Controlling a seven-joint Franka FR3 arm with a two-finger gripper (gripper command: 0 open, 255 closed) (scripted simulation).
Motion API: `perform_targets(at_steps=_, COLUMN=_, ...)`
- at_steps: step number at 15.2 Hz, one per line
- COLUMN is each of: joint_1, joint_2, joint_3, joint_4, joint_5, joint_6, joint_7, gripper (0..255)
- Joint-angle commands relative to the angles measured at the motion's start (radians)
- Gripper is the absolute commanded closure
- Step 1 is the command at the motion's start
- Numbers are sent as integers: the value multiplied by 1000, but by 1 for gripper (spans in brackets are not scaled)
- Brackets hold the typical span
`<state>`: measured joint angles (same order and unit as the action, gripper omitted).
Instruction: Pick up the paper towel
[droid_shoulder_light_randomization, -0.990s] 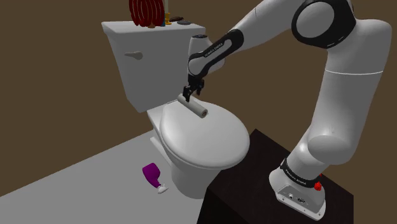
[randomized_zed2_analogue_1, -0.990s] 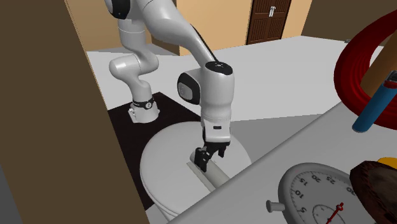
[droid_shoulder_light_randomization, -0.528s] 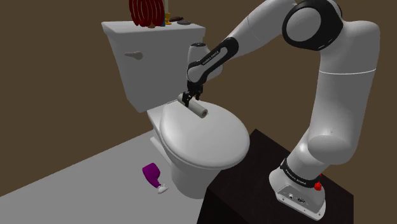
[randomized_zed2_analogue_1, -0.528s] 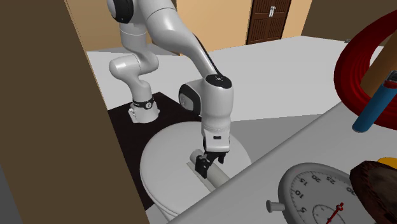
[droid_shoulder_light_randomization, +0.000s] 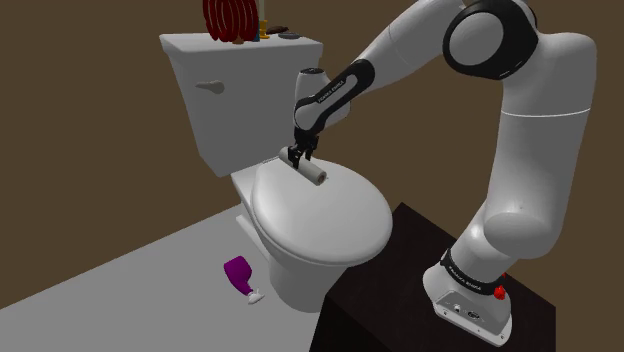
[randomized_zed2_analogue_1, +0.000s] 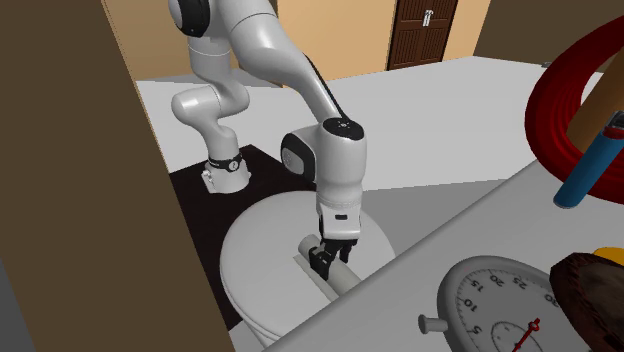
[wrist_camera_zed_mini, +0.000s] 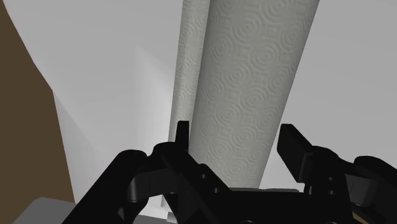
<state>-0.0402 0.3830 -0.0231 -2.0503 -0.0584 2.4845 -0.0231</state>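
Observation:
A white embossed paper towel roll (droid_shoulder_light_randomization: 315, 174) lies on its side on the shut toilet lid (droid_shoulder_light_randomization: 320, 220), near the tank. My black gripper (droid_shoulder_light_randomization: 298, 158) comes down on the roll's end that is nearer the tank. In the wrist view the roll (wrist_camera_zed_mini: 248, 89) runs away from the gripper (wrist_camera_zed_mini: 235, 143), and the two fingers (wrist_camera_zed_mini: 182, 135) press on its two sides, shut on it. A loose sheet trails beside the roll. In the second exterior view the gripper (randomized_zed2_analogue_1: 326, 262) sits low over the roll (randomized_zed2_analogue_1: 340, 276), which still rests on the lid.
The toilet tank (droid_shoulder_light_randomization: 230, 95) stands close behind the gripper, carrying a red coil (droid_shoulder_light_randomization: 230, 18) and small items, among them a timer (randomized_zed2_analogue_1: 500, 305). A purple object (droid_shoulder_light_randomization: 238, 274) lies on the floor beside the bowl. My dark stand (droid_shoulder_light_randomization: 400, 290) adjoins the toilet.
The arm came down toward the roll's tank end, then the fingers went from wide apart to shut on the roll. The roll has not shifted.

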Motion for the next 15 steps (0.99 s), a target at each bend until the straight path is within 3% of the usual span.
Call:
perform_targets(at_steps=1, joint_1=0, joint_2=1, joint_3=0, joint_4=-1, joint_5=0, joint_6=0, joint_7=0, gripper=255)
perform_targets(at_steps=15, joint_1=0, joint_2=-107, joint_3=2, joint_4=27, joint_5=4, joint_6=-135, joint_7=-8, gripper=255)
